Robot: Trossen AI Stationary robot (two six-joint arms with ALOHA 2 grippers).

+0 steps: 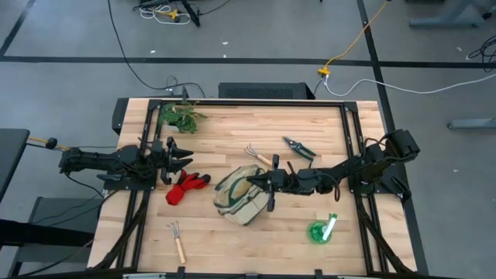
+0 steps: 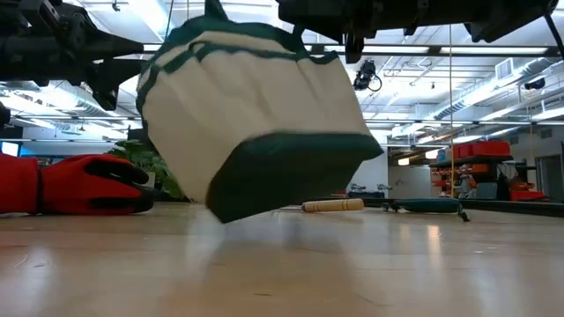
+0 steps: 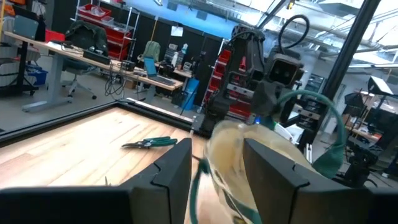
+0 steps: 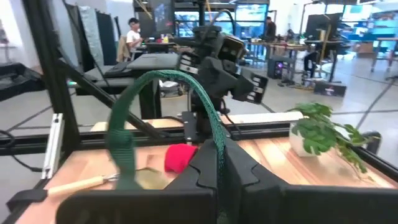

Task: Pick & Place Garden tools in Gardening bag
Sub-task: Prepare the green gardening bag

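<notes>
Right gripper (image 1: 270,184) jaws clamped, mid-table; left gripper (image 1: 184,159) jaws apart.

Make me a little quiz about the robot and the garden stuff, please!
1. True or false: the gardening bag sits flat on the table.
2. Which gripper holds the bag's handle: left gripper or right gripper?
3. How many wooden-handled rakes lie on the table?

Key: 1. False, the low view shows it lifted and tilted. 2. Right. 3. Two, rake and rake.
</notes>
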